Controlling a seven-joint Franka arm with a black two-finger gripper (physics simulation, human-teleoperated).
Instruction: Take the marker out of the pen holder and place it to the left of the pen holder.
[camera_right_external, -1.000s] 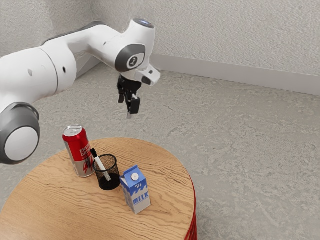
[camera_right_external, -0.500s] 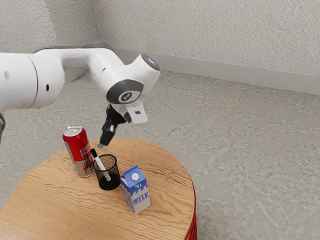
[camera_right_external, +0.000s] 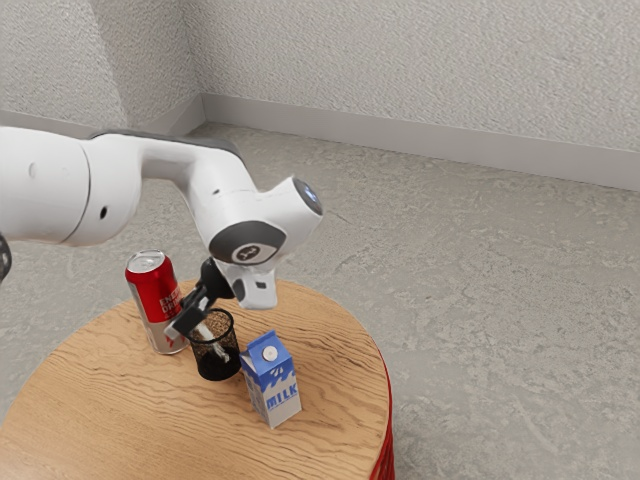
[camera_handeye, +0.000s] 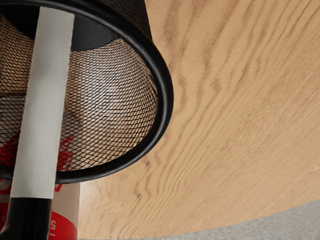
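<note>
My gripper (camera_right_external: 189, 317) is low over the left side of the mesh pen holder (camera_right_external: 216, 358), at the marker's upper end; whether it is open or shut cannot be told. The white marker (camera_right_external: 219, 346) leans inside the holder, its black cap hidden behind the gripper in the exterior view. In the wrist view, the marker (camera_handeye: 42, 105) crosses the black rim of the pen holder (camera_handeye: 166, 100), with its black-capped end outside the rim.
A red and silver drink can (camera_right_external: 152, 290) stands close beside the holder toward the exterior view's left. The blue and white milk carton (camera_right_external: 273, 383) is close on its other side. All rest on the round wooden table (camera_right_external: 120, 420).
The arm has lowered and my hand has tilted, bringing the gripper from above the table down to the marker's capped end. The holder, can and carton have stayed put.
</note>
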